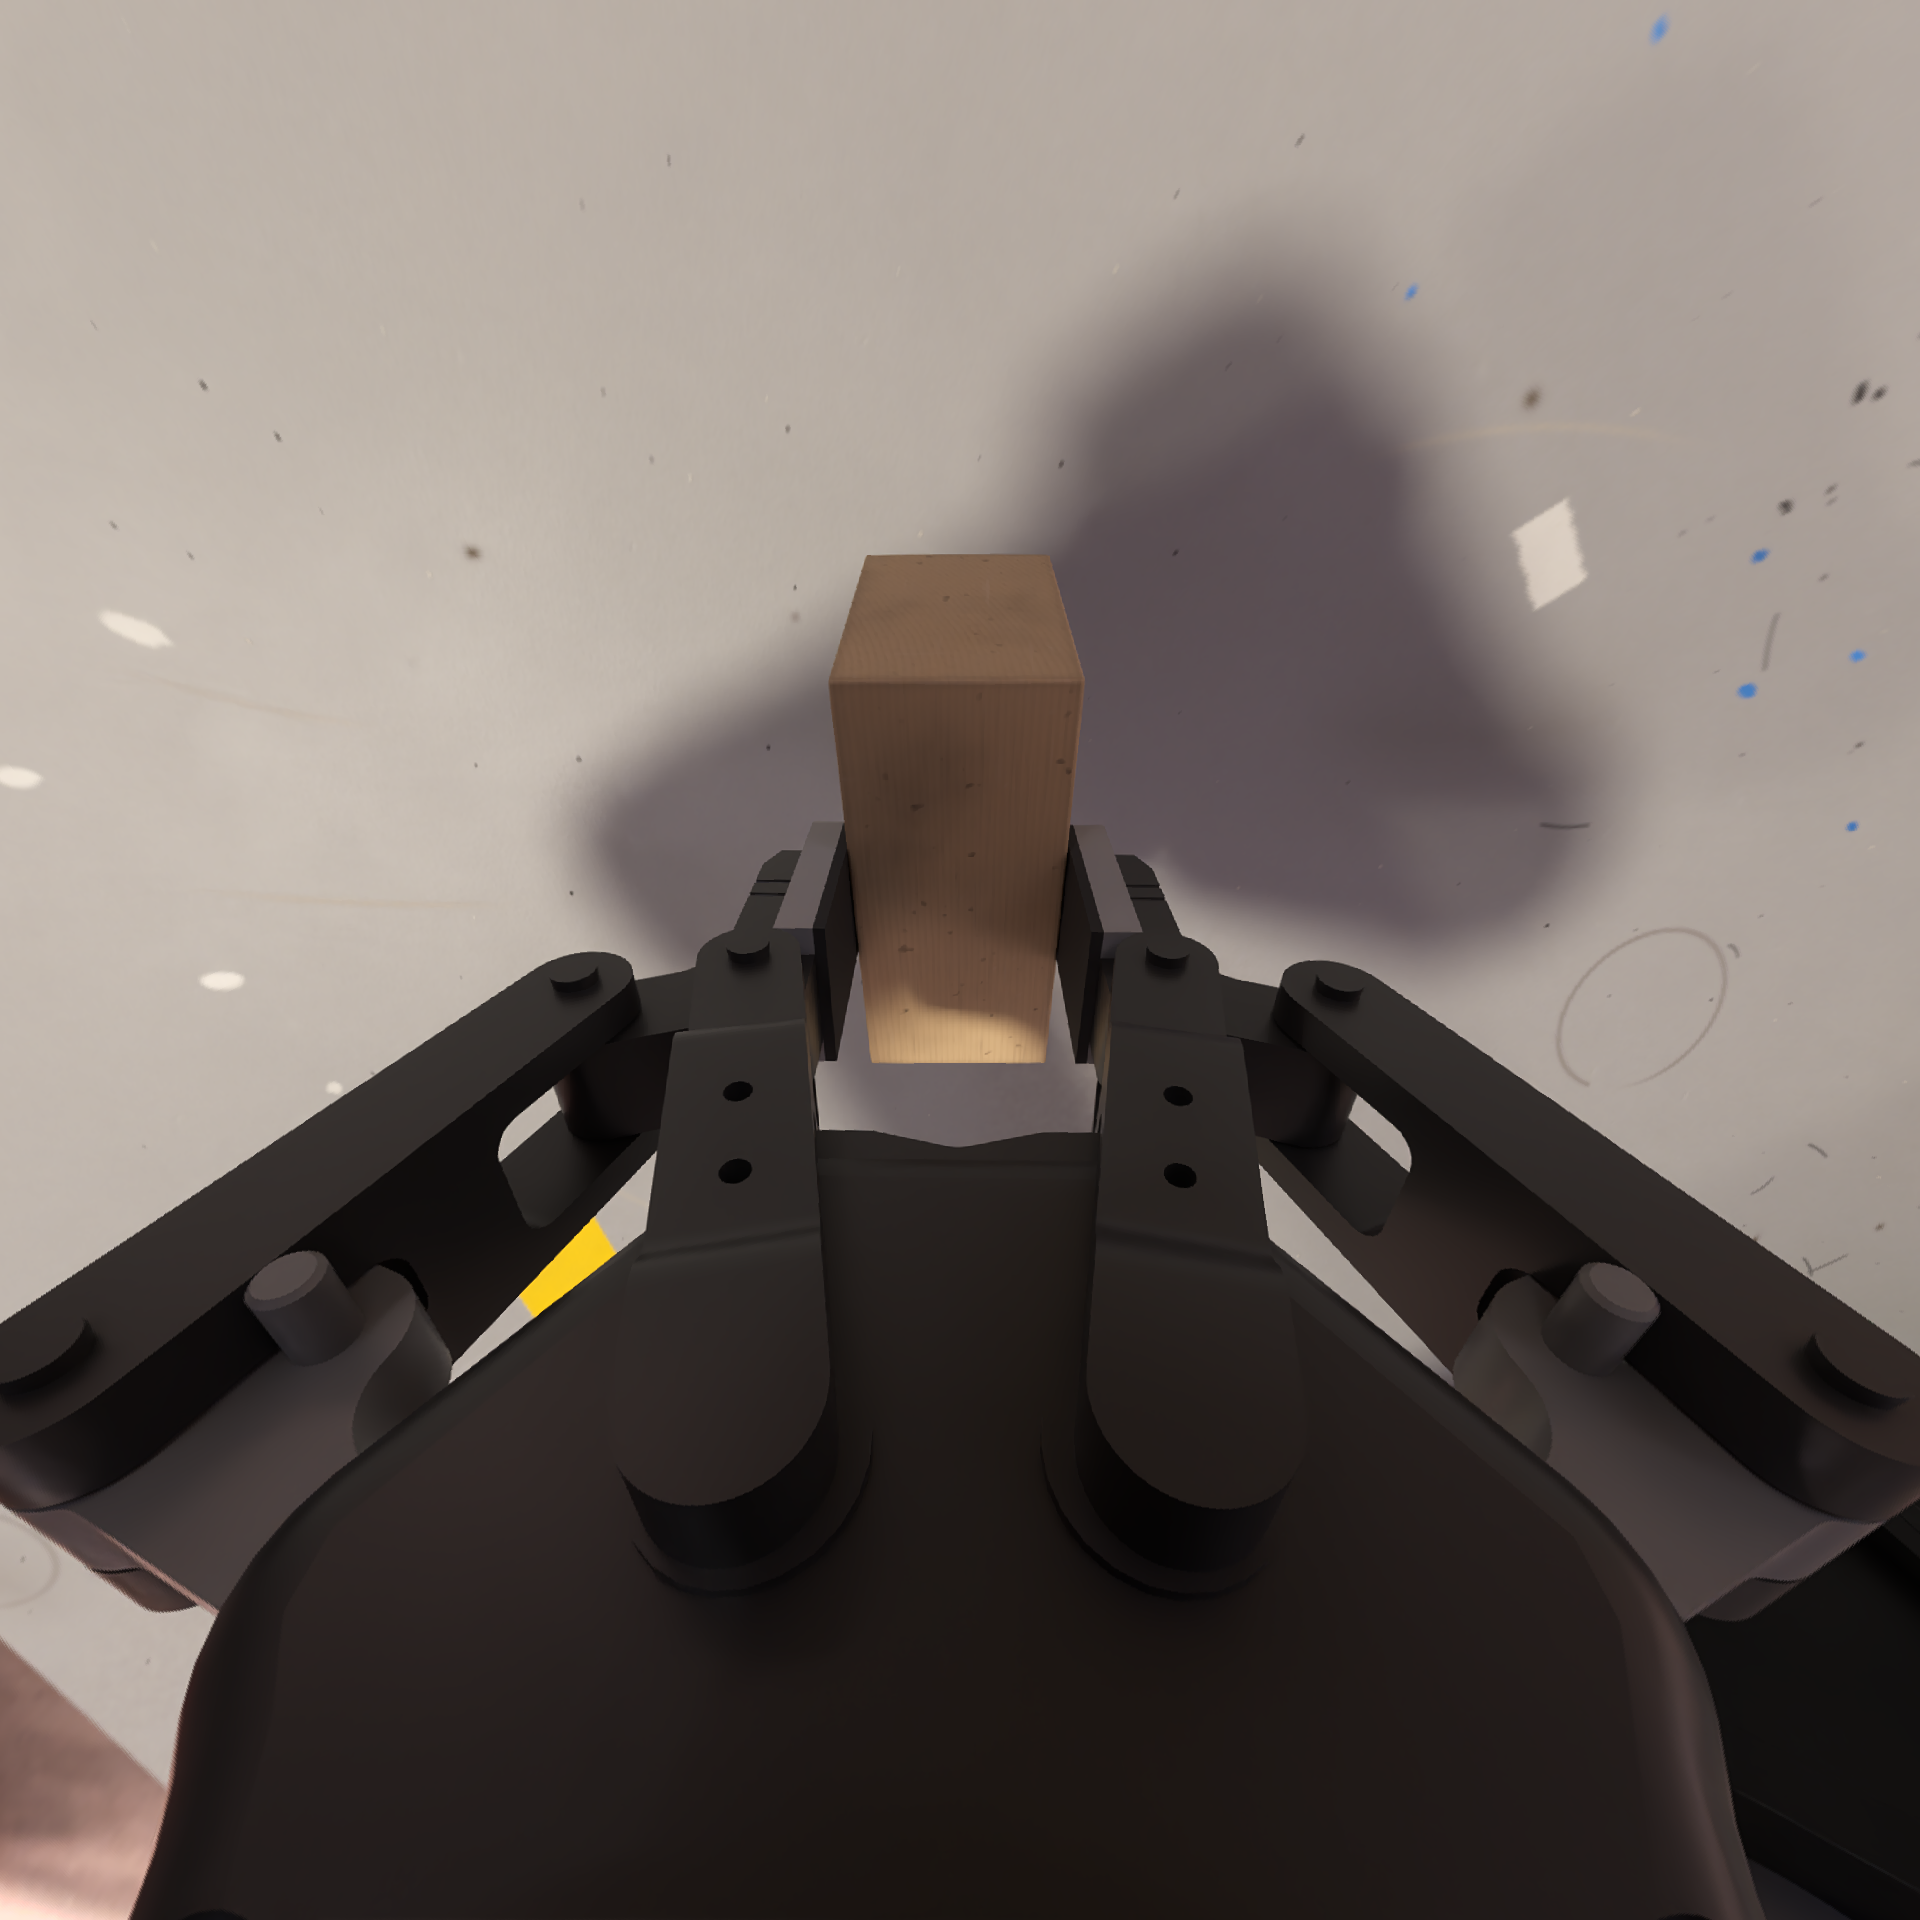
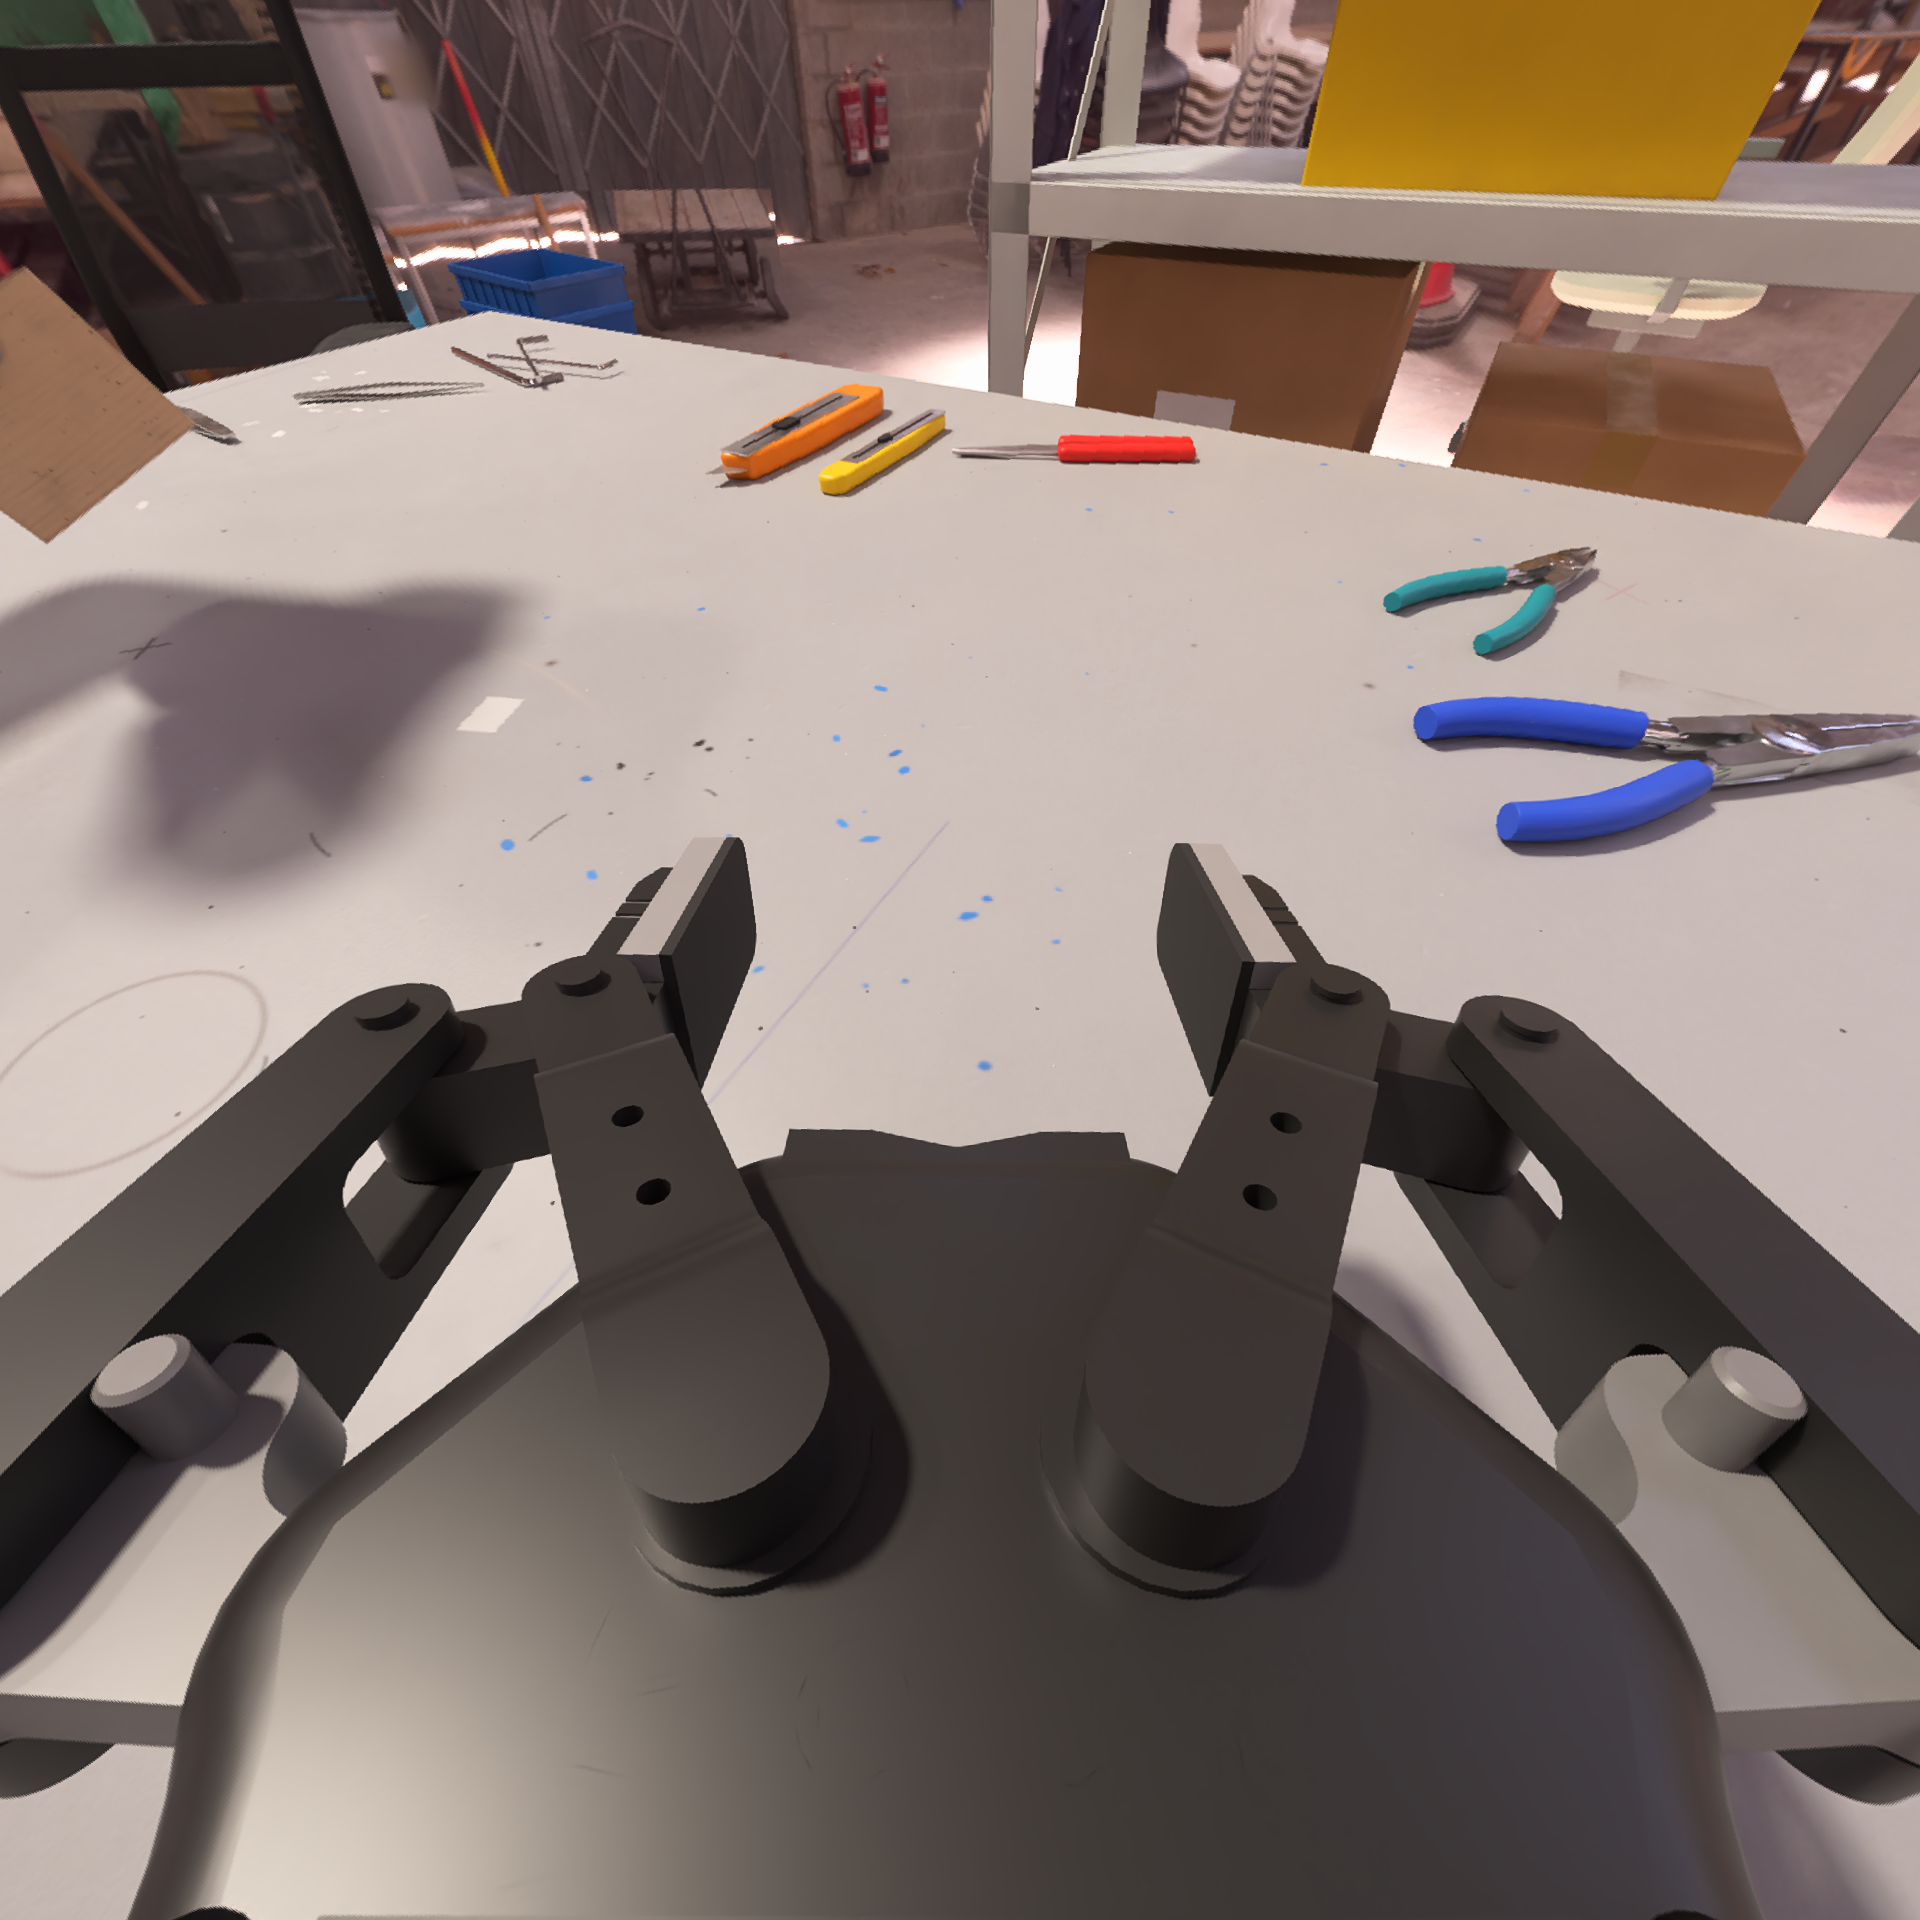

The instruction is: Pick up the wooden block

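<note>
A tall light-brown wooden block [image 1: 956, 810] stands out between the fingers of my left gripper [image 1: 956, 883], which is shut on its lower part. Both pads press its left and right sides. The block is held above the white table [image 1: 416, 416], where it and the gripper cast a dark shadow [image 1: 1299, 675]. My right gripper [image 2: 956, 904] is open and empty, hovering low over the white table [image 2: 1039, 644]. The block shows in part at the far left edge of the right wrist view.
On the table in the right wrist view lie blue-handled pliers [image 2: 1621, 764], teal-handled pliers [image 2: 1486, 597], a red-handled screwdriver [image 2: 1122, 449], an orange utility knife [image 2: 805, 431], a yellow utility knife [image 2: 883, 452] and hex keys [image 2: 535, 362]. The wooden block in my left gripper is far left, a shelf rack [image 2: 1455, 208] behind.
</note>
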Robot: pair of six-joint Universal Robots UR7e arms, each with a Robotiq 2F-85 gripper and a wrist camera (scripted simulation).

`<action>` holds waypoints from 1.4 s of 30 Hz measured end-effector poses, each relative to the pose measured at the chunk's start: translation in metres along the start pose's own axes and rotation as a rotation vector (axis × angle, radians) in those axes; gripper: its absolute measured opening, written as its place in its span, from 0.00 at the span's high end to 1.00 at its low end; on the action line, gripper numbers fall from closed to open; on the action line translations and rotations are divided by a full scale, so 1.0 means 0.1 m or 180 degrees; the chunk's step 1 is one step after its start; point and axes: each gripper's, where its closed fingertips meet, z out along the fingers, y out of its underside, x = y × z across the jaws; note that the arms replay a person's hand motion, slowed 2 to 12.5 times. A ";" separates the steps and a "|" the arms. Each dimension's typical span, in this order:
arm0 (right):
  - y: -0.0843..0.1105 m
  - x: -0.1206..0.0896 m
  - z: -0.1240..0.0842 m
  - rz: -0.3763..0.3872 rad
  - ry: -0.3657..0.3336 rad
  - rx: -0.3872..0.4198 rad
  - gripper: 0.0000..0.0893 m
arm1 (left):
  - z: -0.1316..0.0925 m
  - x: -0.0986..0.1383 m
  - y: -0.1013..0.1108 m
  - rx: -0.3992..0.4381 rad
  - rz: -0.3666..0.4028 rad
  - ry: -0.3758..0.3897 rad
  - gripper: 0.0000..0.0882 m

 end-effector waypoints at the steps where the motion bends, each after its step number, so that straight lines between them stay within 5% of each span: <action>1: 0.00 0.00 0.00 -0.0007 0.0001 0.0006 0.23 | -0.03 0.01 -0.02 0.0072 0.0018 0.0011 0.61; 16: -0.05 0.01 -0.03 -0.0079 0.0033 0.0059 0.24 | -0.57 0.38 -0.30 0.1361 0.0381 0.0089 0.61; 32: -0.15 -0.02 -0.07 -0.0199 0.0047 0.0255 0.25 | -0.94 0.84 -0.20 0.2761 0.0902 -0.0589 0.61; 42: -0.17 -0.07 -0.08 -0.0227 -0.0011 0.0294 0.26 | -0.86 1.16 0.05 0.3306 0.0885 -0.0790 0.61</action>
